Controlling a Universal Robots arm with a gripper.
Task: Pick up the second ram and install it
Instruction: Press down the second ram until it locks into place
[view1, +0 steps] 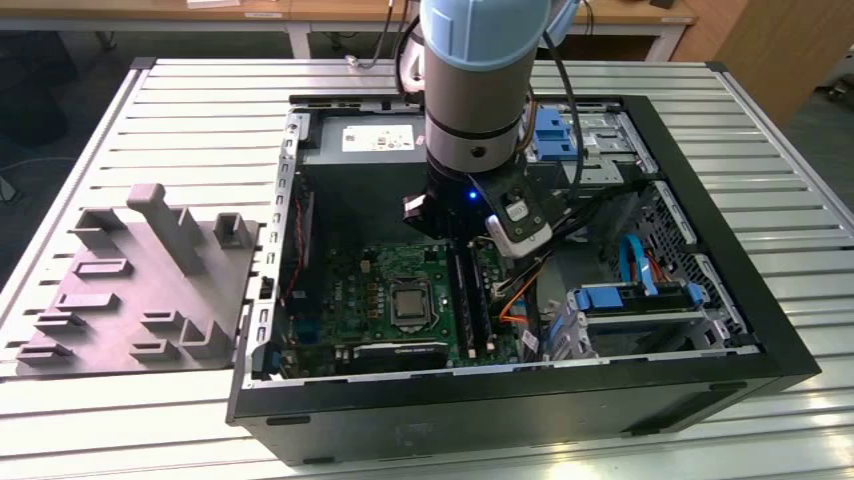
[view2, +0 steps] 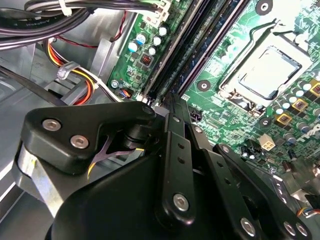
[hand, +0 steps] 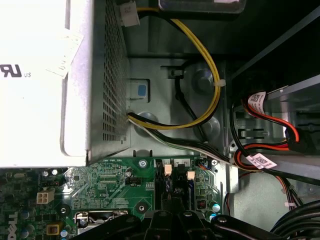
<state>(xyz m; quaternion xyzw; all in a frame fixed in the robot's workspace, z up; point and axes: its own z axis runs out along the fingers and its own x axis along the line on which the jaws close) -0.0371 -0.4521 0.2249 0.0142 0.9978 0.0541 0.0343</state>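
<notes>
On the exterior view's left a grey moulded fixture (view1: 134, 290) lies on the slatted table (view1: 747, 120), with no board showing in its pockets. Beside it stands the open computer case (view1: 534, 400), the green motherboard (view1: 360, 290) flat on its floor, the processor socket (view1: 404, 303) near the board's middle. Just past the socket run the long black memory slots (view2: 200, 45); a dark strip that I take to be the second ram (view1: 463, 290) lies along them, though I cannot tell whether it is fully seated. The gripper (view2: 169, 100) hangs low over the slots' end nearest the grey power supply (hand: 35, 100). Its fingers (view2: 177, 145) are drawn together to a narrow tip, and no board edge is nipped between them. I judge the work to be at the install step, not the pick-up. The seating calls for a straight downward push in line with the slot, and for the pale end latches (hand: 168, 170) to close. Farther to the exterior view's right sit the blue drive brackets (view1: 641, 300).
</notes>
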